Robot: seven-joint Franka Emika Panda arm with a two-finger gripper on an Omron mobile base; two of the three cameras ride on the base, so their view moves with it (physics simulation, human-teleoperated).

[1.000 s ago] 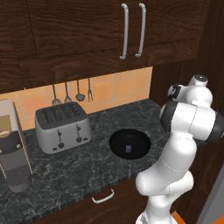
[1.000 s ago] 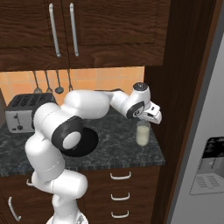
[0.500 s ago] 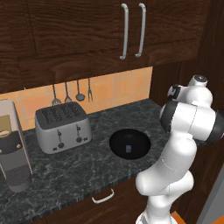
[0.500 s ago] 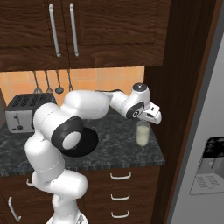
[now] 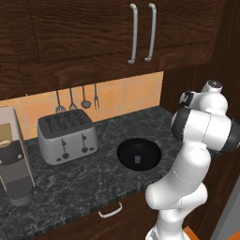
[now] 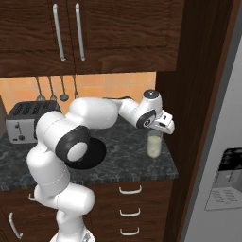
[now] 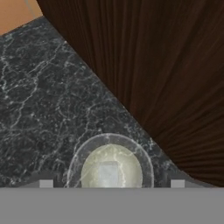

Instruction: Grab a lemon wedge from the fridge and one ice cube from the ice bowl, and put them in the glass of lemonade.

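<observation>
The glass of lemonade [image 6: 154,144] stands on the dark counter next to the wood panel. My gripper [image 6: 164,127] hangs just above it, open. From the hand view I look straight down into the glass [image 7: 109,151], where a pale ice cube [image 7: 107,173] floats in the creamy liquid between my spread fingertips [image 7: 46,183]. The black ice bowl [image 5: 126,152] sits mid-counter with one small bluish cube [image 5: 137,160] in it. The grey fridge [image 6: 222,118] with its dispenser [image 6: 227,179] stands at the right. The lemon wedge is out of view.
A silver toaster [image 5: 68,136] stands left of the bowl, and a coffee machine [image 5: 14,164] at the far left. Utensils [image 5: 77,98] hang on the tiled wall. A dark wood panel [image 7: 153,65] rises right beside the glass. Upper cabinets [image 5: 140,33] hang overhead.
</observation>
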